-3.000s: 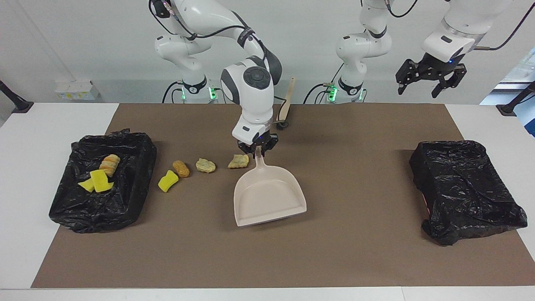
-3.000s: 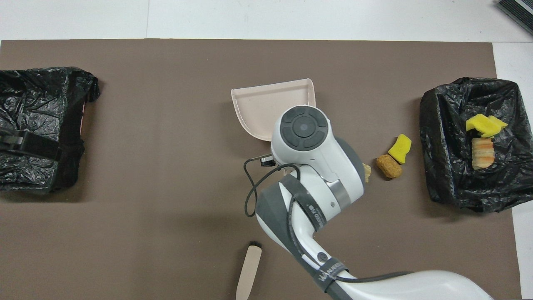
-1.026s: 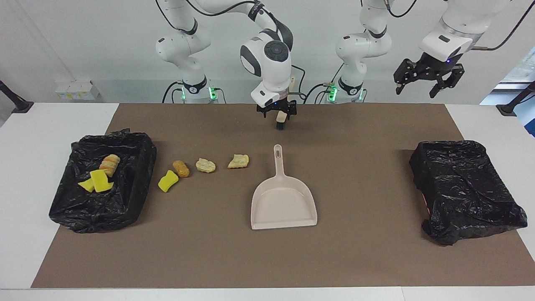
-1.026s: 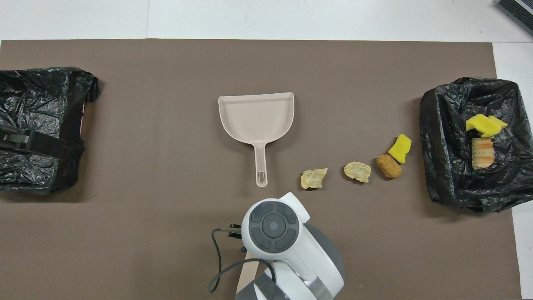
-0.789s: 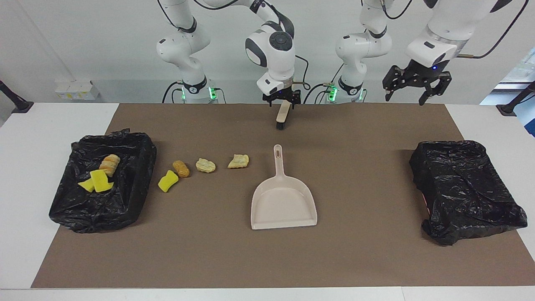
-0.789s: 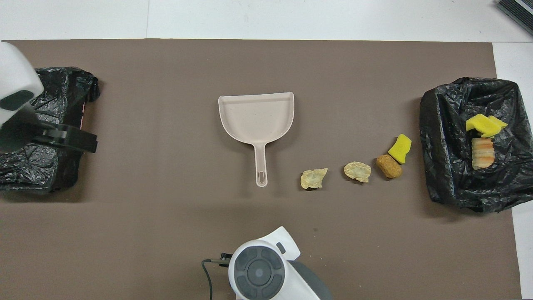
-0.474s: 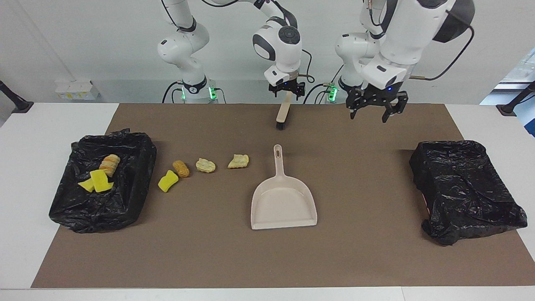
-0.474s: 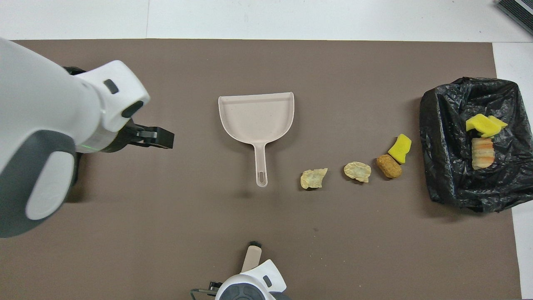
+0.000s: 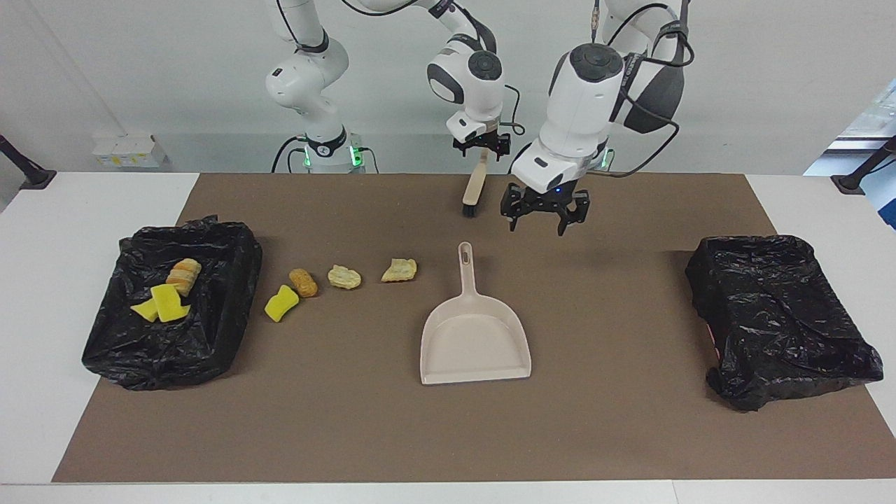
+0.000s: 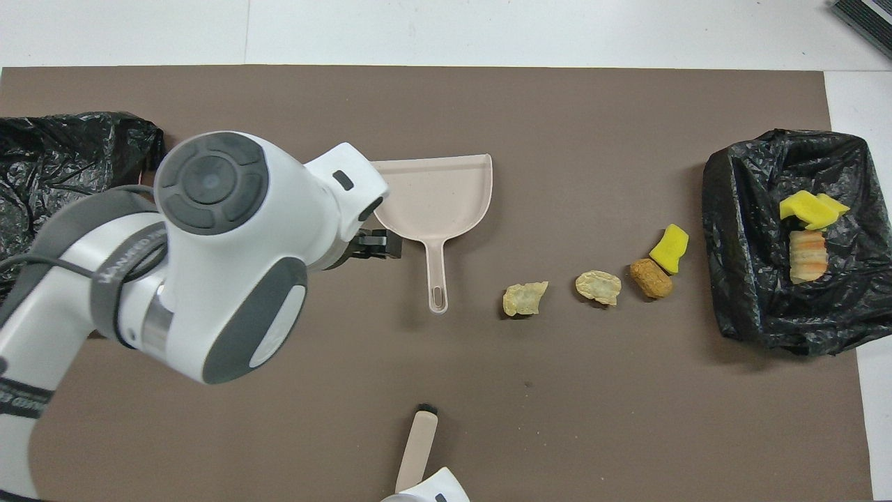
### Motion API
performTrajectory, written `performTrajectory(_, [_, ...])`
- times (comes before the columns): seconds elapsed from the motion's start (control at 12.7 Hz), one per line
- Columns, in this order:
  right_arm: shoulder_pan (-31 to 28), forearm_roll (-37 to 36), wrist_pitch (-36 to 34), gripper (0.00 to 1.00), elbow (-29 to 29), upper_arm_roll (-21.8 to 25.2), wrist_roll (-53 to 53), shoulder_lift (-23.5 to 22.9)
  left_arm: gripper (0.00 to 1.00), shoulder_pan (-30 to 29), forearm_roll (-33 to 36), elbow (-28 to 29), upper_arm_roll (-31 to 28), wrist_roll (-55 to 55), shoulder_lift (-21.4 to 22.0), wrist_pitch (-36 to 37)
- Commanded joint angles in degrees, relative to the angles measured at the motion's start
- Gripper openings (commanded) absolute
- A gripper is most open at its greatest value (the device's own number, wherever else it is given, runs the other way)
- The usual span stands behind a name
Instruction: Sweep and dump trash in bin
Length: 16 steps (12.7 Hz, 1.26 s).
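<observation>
Several pieces of trash lie in a row on the brown mat: a yellow sponge chunk (image 9: 281, 303) (image 10: 670, 248), an orange-brown lump (image 9: 304, 282) (image 10: 651, 278) and two tan lumps (image 9: 344, 277) (image 9: 400, 269). More trash (image 9: 162, 302) sits in the black-lined bin (image 9: 231, 280) (image 10: 739, 279) at the right arm's end. The beige dustpan (image 9: 476, 336) (image 10: 432, 192) lies flat mid-mat, handle toward the robots. My left gripper (image 9: 537, 222) hangs open high above the mat beside that handle. My right gripper (image 9: 481, 155) stands open above the top of the brush (image 9: 474, 189) (image 10: 417, 446) handle.
A second black-lined bin (image 9: 777, 308) (image 10: 42, 146) stands at the left arm's end of the table. In the overhead view the left arm covers the mat between that bin and the dustpan. White table borders the mat.
The right gripper let go of the dustpan handle and drew back to the brush handle. The left arm swung from above its end's bin down toward the dustpan handle.
</observation>
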State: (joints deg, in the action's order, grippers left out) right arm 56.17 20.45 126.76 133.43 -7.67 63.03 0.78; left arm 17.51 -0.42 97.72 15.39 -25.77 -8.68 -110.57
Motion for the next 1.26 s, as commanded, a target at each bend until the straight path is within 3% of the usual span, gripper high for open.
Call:
performTrajectory(0.0, [1.3, 6.9, 1.6, 0.88, 1.8, 0.2, -0.9, 0.8, 1.00, 4.4, 2.0, 0.1, -1.0, -6.6, -4.6, -5.8])
performTrajectory(0.32, [2.8, 7.1, 4.6, 0.54, 2.5, 0.2, -2.0, 0.2, 1.00, 8.0, 4.1, 0.8, -1.1, -12.6, -9.2, -10.4])
performTrajectory(0.55, [2.2, 7.2, 4.7, 0.04, 2.3, 0.3, -3.2, -0.6, 1.00, 7.8, 4.3, 2.1, -1.1, -14.0, -9.9, -13.1])
performTrajectory(0.71, [0.8, 6.8, 4.5, 0.00, 0.6, 0.4, -4.0, -2.0, 1.00, 9.4, 7.8, 1.7, -1.1, -16.5, -13.4, -13.8])
performTrajectory(0.95, [-3.7, 4.0, 3.2, 0.00, -1.7, 0.7, -4.9, -3.6, 1.00, 9.3, 8.3, 2.2, -1.0, -18.4, -13.7, -16.5])
performTrajectory(1.18, [-8.6, 1.1, -0.1, 0.00, -2.7, 0.8, -4.9, -3.4, 0.77, 9.5, 8.0, 2.7, -0.9, -18.1, -14.1, -16.6])
